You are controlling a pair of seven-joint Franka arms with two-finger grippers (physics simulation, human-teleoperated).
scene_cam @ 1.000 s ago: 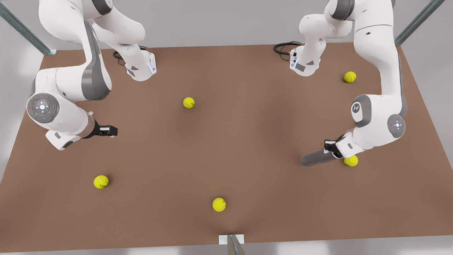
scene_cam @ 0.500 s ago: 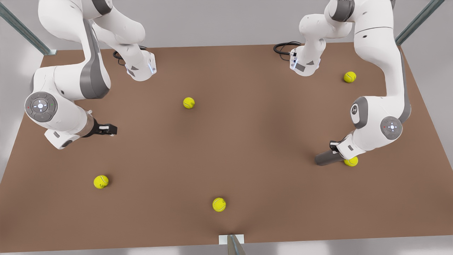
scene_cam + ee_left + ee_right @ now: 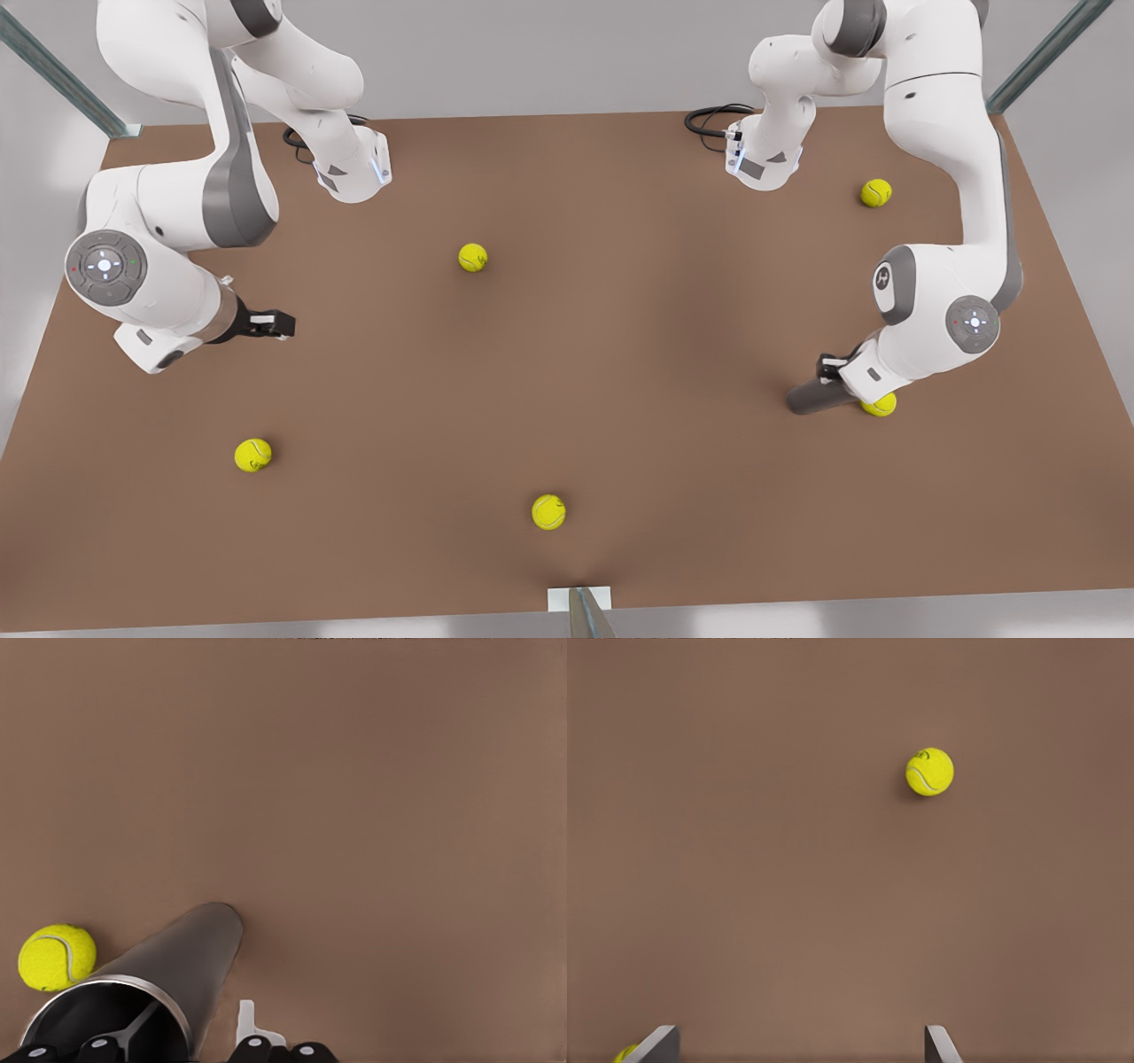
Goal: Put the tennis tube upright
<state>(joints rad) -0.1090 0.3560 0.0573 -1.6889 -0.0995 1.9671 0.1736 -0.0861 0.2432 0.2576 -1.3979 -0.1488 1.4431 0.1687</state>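
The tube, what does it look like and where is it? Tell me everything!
The tube is a slim, dark grey cylinder with a matte, metal-like look. It is hollow, with a light rim around its open end. It sits tilted near the front view's right side of the table, not upright yet. The left gripper is shut on its open rim, one finger inside. A yellow ball sits right beside it.

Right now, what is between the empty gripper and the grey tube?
Nothing. In the front view, bare brown table stretches from the right gripper, jaws open, to the tennis tube held by the left gripper.
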